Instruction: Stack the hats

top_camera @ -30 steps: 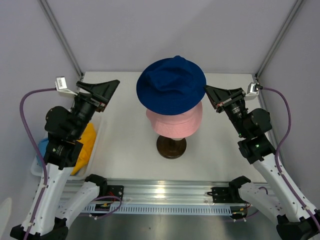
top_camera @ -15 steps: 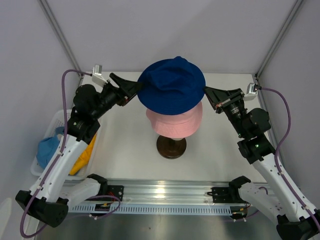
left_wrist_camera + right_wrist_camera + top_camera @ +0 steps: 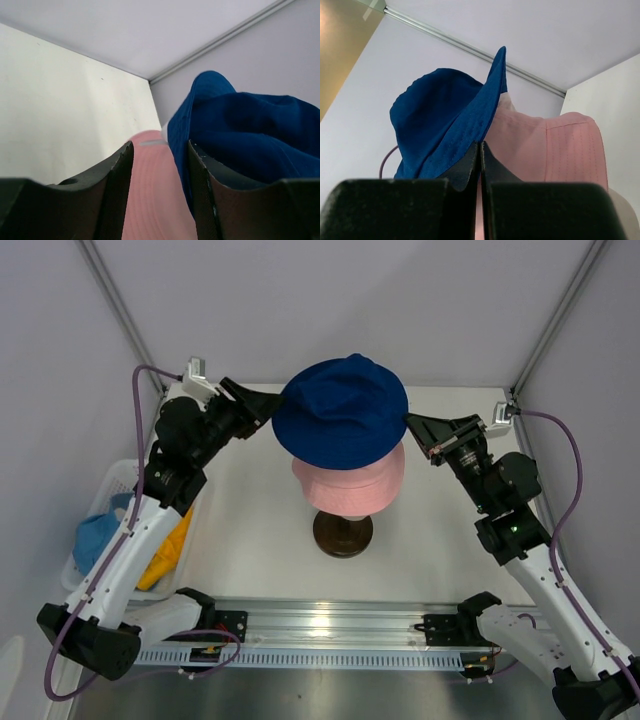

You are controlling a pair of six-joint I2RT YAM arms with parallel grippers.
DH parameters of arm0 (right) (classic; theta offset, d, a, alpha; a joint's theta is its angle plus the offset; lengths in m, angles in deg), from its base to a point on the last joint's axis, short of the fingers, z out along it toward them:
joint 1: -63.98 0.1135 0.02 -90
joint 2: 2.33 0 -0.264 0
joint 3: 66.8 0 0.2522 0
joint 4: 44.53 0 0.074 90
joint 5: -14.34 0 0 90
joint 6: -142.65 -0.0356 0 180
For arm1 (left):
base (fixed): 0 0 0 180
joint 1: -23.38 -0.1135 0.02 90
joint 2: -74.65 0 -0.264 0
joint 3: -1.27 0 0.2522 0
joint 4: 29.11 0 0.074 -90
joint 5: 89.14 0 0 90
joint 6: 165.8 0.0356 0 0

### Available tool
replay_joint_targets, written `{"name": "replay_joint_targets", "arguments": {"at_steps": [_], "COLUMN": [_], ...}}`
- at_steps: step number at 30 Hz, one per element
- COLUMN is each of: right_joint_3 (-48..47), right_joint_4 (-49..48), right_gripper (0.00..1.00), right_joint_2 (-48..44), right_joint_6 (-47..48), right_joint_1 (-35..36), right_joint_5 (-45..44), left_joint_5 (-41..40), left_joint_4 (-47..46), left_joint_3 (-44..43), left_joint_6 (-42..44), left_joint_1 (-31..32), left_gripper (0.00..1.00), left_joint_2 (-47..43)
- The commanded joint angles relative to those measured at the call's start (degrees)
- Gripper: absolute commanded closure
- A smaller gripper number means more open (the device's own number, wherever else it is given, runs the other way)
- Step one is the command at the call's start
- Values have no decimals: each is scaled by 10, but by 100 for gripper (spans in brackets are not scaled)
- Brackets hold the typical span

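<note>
Grey-walled booth, white desk (image 3: 250,540), as I see it from my remote station. R tool (image 3: 480,146) is pinched tight on the brim of the navy hat (image 3: 343,420). L tool (image 3: 160,147) sits at the opposite brim w/ jaws part-way apart, the brim edge hanging in the gap by one finger; I see no firm grip there. Navy hat sits atop the pink hat (image 3: 350,485), which is on a stand w/ a dark round base (image 3: 342,536) mid-desk. At the desk's left edge a white tray (image 3: 112,480) holds the light blue hat (image 3: 95,535) & the yellow-orange hat (image 3: 170,540).
</note>
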Motion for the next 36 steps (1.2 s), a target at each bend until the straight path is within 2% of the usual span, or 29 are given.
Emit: {"name": "replay_joint_targets", "arguments": {"at_steps": [1, 6, 10, 15, 20, 23, 26, 29, 30, 31, 34, 35, 36], "right_joint_3": [-25, -27, -29, -32, -33, -32, -32, -33, -32, -32, -28, -26, -24], "right_joint_4": [0, 0, 5, 13, 18, 19, 18, 17, 17, 17, 15, 12, 11], "right_gripper": [100, 100, 100, 100, 100, 100, 100, 100, 100, 100, 100, 100, 100], "right_joint_2": [7, 11, 7, 5, 4, 5, 7, 9, 9, 7, 4, 0, 0], "right_joint_6": [21, 21, 24, 28, 32, 33, 32, 31, 31, 32, 39, 42, 54], "right_joint_1": [2, 3, 3, 3, 3, 3, 3, 3, 3, 3, 3, 3, 3], "right_joint_5": [14, 14, 3, -6, -12, -16, -18, -17, -17, -18, -17, -17, -16], "left_joint_5": [-42, 36, 58, 46, 31, 16, -25, -19, -13, -10, -31, -45, -57], "left_joint_4": [-11, 5, 93, 143, 156, 155, 162, 164, 165, 165, 129, 103, 31], "left_joint_3": [-52, -133, -219, -231, -213, -206, -212, -219, -222, -220, -167, -143, -87], "left_joint_6": [51, 119, 178, 199, 210, 224, 251, 252, 243, 237, 174, 146, 101], "left_joint_1": [2, 2, 4, 7, 8, 17, 35, 36, 36, 37, 35, 34, 33], "left_gripper": [49, 47, 49, 50, 51, 55, 64, 80, 93, 99, 99, 99, 99], "left_joint_2": [24, 79, 136, 162, 152, 140, 138, 151, 155, 157, 138, 99, 76]}}
